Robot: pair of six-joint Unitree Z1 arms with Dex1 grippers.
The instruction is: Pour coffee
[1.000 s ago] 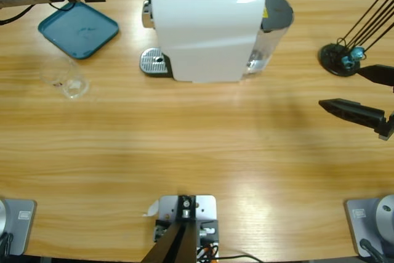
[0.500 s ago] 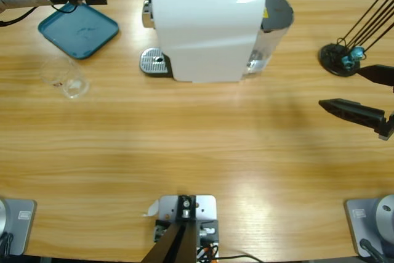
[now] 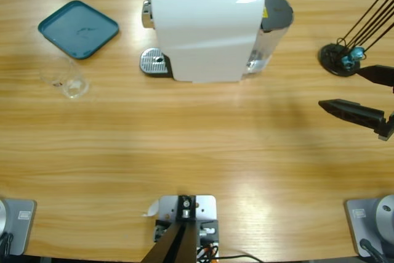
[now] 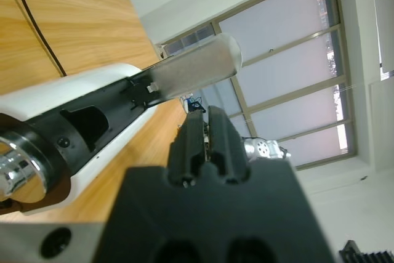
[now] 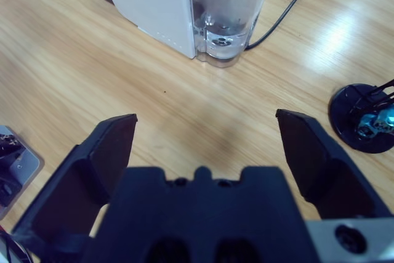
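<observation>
Lever raised on the coffee machine, brewing not yet begun.

Left to right: teal tray bare; clear glass just below it on the table, well apart from the drip plate, with at most a faint trace of the coffee at its bottom. Still left, judging by this: glass under the spout, brew, pour. Left gripper pinched together on nothing, beside the upright lever; gone from the overhead view, unlike half a second ago, lid slot now open. Right gripper spread wide, empty, at the right edge, unchanged.
</observation>
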